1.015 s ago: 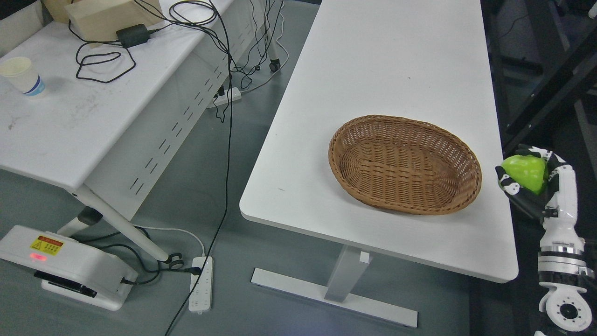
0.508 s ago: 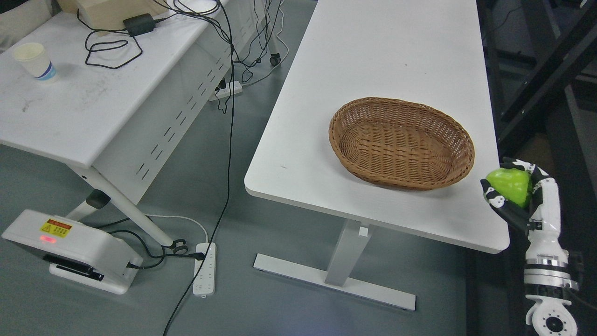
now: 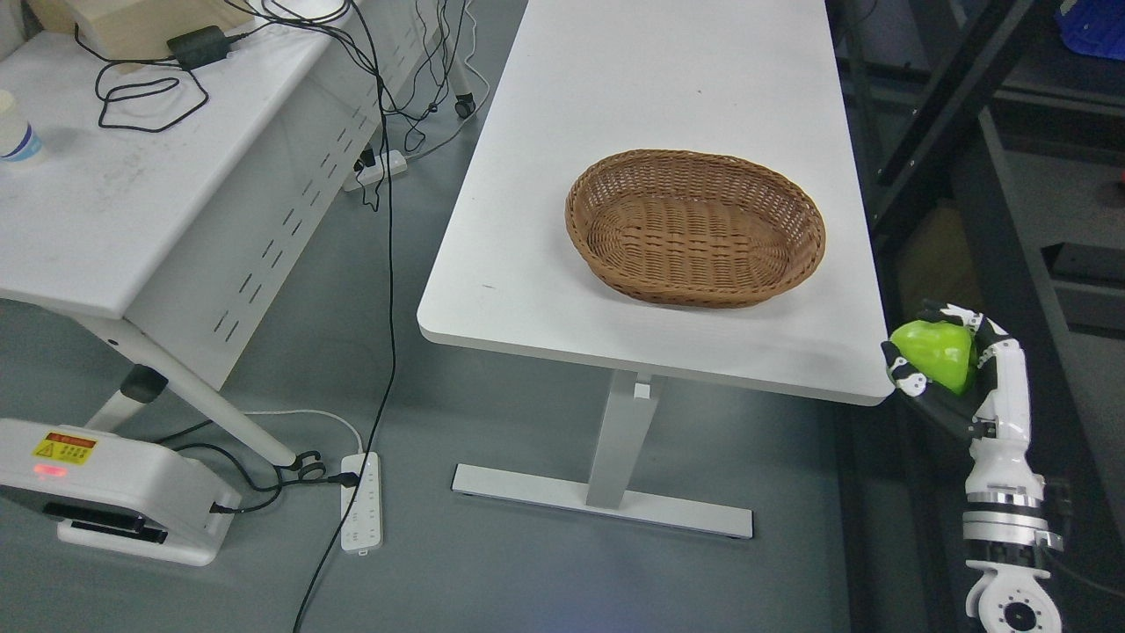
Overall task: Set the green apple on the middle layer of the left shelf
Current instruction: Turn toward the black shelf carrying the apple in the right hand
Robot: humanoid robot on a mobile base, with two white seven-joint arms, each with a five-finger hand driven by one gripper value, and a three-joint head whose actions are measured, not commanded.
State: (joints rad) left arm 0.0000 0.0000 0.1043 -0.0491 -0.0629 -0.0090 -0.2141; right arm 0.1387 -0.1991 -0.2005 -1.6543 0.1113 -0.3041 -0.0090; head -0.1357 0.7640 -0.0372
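Swung rightward, view and all | right hand (image 3: 954,378) clear of table (image 3: 633,79), fingers wrapped round green apple (image 3: 935,353) | shelf run underway

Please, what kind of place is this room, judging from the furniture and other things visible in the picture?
Probably a robotics lab or workshop rather than a home: plain white work tables, loose cables running to power strips on a grey floor, and dark metal shelving at the right.
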